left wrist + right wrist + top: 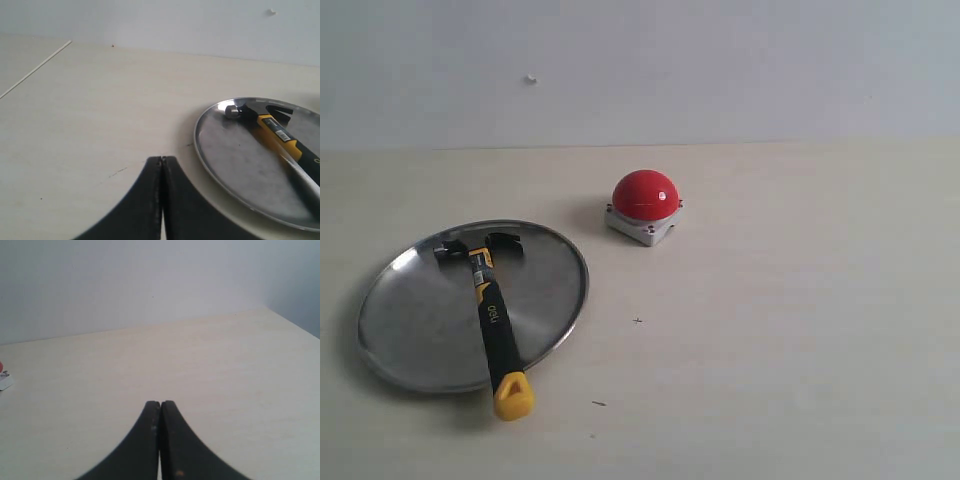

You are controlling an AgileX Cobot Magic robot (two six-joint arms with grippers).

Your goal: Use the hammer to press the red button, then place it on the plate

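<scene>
The hammer (491, 310) lies across the metal plate (410, 320), its dark head at the plate's far side and its yellow looped end (513, 396) hanging over the near rim. The red button (645, 205) sits on its grey base to the right of the plate, apart from it. My left gripper (161, 159) is shut and holds nothing; it hangs over bare table beside the plate (235, 165), with the hammer (272, 132) in its view. My right gripper (160, 403) is shut and holds nothing, and the button's base (5, 381) shows at the edge of its view. Neither arm shows in the exterior view.
The table (800, 330) is pale wood, backed by a plain white wall (720, 60). A few small dark specks (638, 321) mark the table in front of the button.
</scene>
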